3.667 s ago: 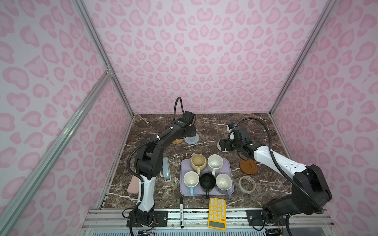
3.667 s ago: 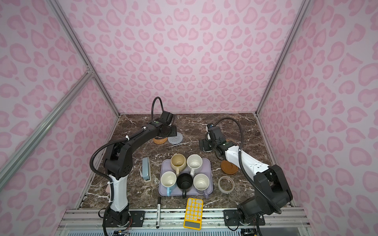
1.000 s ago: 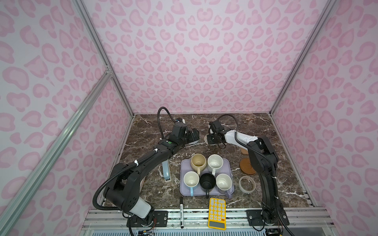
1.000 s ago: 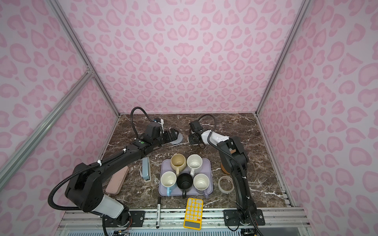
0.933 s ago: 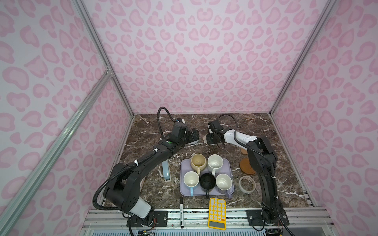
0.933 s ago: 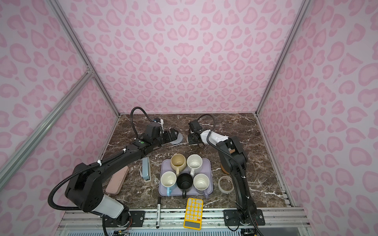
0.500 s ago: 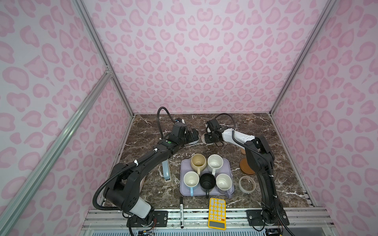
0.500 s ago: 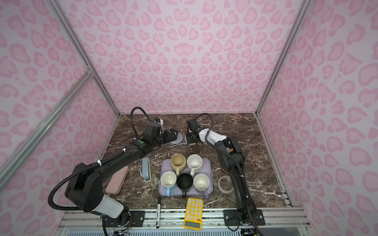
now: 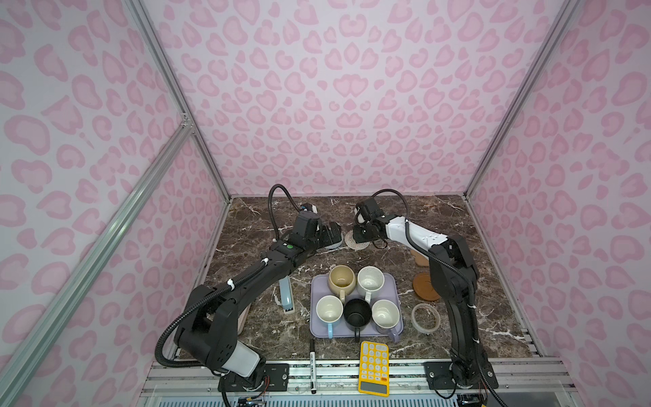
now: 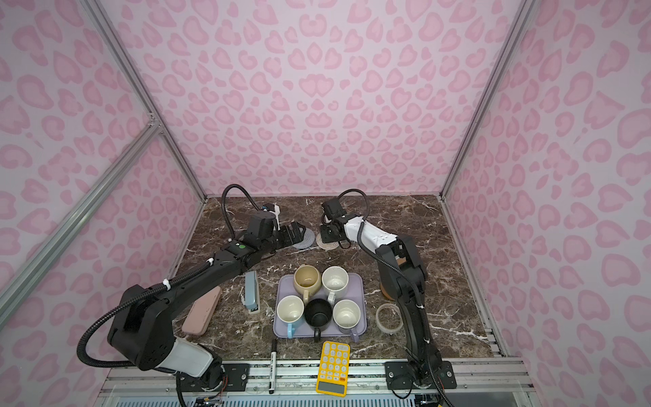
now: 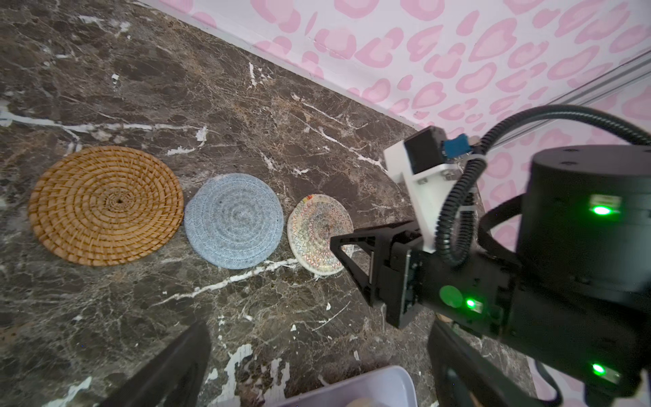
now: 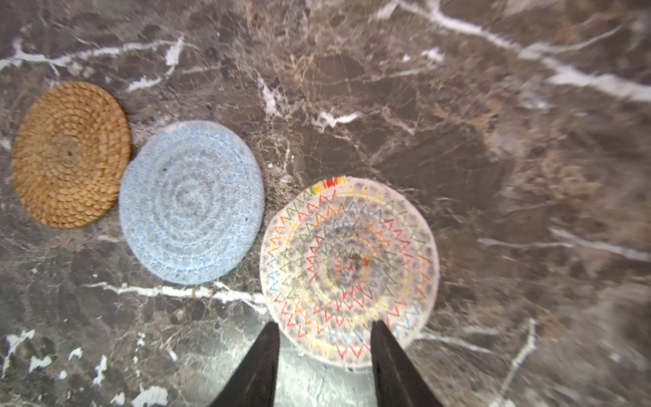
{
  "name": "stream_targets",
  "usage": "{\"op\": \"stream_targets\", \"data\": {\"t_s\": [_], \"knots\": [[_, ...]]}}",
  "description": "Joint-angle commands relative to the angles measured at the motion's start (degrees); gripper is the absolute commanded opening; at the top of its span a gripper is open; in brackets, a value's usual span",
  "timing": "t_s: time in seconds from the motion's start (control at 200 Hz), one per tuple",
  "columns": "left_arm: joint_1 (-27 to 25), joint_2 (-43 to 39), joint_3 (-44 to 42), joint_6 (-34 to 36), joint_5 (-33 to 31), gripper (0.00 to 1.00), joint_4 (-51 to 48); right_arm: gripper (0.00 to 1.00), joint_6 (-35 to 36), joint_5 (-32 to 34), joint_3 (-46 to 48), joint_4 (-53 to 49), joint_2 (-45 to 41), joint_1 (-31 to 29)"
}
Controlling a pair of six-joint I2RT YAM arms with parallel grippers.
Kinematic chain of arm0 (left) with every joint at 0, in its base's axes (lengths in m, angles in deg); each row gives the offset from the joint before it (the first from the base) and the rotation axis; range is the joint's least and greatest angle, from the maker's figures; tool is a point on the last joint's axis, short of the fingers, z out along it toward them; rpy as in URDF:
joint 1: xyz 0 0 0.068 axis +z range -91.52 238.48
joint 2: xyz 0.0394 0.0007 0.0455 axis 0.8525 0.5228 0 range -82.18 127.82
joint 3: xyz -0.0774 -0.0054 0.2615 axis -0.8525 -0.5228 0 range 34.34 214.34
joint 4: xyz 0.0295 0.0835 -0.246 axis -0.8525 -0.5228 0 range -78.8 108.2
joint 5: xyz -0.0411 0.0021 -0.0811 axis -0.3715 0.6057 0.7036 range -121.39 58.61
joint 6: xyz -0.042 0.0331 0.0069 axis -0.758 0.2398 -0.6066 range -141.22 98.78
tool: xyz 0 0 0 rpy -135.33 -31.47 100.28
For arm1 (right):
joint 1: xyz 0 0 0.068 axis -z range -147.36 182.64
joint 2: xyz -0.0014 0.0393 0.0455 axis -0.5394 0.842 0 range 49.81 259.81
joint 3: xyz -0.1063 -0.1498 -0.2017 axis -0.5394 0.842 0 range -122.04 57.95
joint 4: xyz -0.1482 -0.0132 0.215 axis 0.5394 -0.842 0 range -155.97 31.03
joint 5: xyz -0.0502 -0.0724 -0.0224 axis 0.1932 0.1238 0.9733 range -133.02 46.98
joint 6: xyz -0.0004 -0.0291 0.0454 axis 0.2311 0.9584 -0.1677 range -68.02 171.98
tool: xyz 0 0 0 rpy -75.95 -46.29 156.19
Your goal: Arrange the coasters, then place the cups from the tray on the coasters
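Right gripper, jaws apart and empty, hovers over the cream coaster, lined up with the grey-blue coaster and orange-tan coaster; the flower-shaped coaster, amber coaster and five cups on the tray are not yet placed.

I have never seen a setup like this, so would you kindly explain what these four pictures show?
Two black robot arms, left and right, stand at the near edge of a marble table, each ending in a two-fingered pincer. Both top views look down from one overhead camera head; the other two pictures come from a small camera on each wrist. At the far side three woven coasters lie in a row: orange-tan, grey-blue, cream. The right pincer stands open over the cream one's edge; the left pincer, also open, hovers by the grey-blue one. Neither holds anything. Five mugs sit on a lavender tray; an amber disc, a tape ring and a yellow calculator lie nearby.
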Motion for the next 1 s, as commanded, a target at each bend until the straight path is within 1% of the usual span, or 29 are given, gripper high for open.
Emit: {"op": "stream_targets", "data": {"t_s": [0.0, 0.19, 0.245, 0.275, 0.29, 0.3, 0.425, 0.525, 0.64, 0.765, 0.84, 0.96, 0.995], "knots": [[-0.11, -2.27, -0.62, 0.17, 0.35, 0.98, 0.44, 0.54, 0.41, 1.90, 2.80, 0.38, -3.61, -0.04], [-1.63, -5.47, -0.66, 1.34, 3.80, 0.98, 0.74, 0.81, 0.14, 4.25, 10.18, 0.91, -13.36, 0.14], [-2.84, -6.10, 0.01, 1.80, 3.72, 0.98, -0.03, 0.89, -0.25, 6.03, 11.70, 0.45, -16.34, 0.26], [-3.46, -6.44, 0.36, 1.95, 3.54, 0.98, -0.35, 0.94, -0.74, 7.03, 14.38, 0.40, -18.06, 0.43], [-3.78, -6.65, 0.46, 1.97, 3.39, 0.98, -0.50, 0.98, -0.93, 7.29, 15.20, 0.45, -18.86, 0.55], [-4.01, -6.82, 0.45, 2.02, 3.28, 0.98, -0.58, 1.00, -1.02, 7.39, 15.59, 0.45, -19.49, 0.66], [-6.35, -9.22, -0.39, 1.32, 2.45, 0.98, 0.39, 1.00, -2.30, 7.10, 21.43, 0.93, -26.74, 2.67], [-8.04, -10.46, -1.79, -0.09, 3.34, 0.98, 2.53, 1.00, -2.49, 5.96, 26.93, 2.57, -32.76, 4.53], [-9.94, -9.79, -1.70, -1.64, 4.84, 0.98, 3.27, 1.00, -2.95, 6.58, 31.79, 3.24, -38.18, 6.81], [-12.44, -8.51, -0.17, -1.40, 5.69, 0.98, 2.90, 1.00, -4.04, 6.74, 36.05, 3.46, -41.79, 10.08], [-13.88, -7.38, 1.77, -0.43, 5.13, 0.98, 1.50, 1.00, -4.48, 4.99, 38.97, 5.35, -43.48, 12.48], [-15.02, -5.19, 4.26, 0.25, 4.93, 0.98, 1.11, 1.00, -5.02, 2.07, 41.18, 6.18, -43.63, 16.76], [-15.24, -4.18, 5.19, 0.55, 5.37, 0.98, 1.15, 1.00, -5.10, 2.34, 41.60, 6.24, -43.45, 17.77]]}}
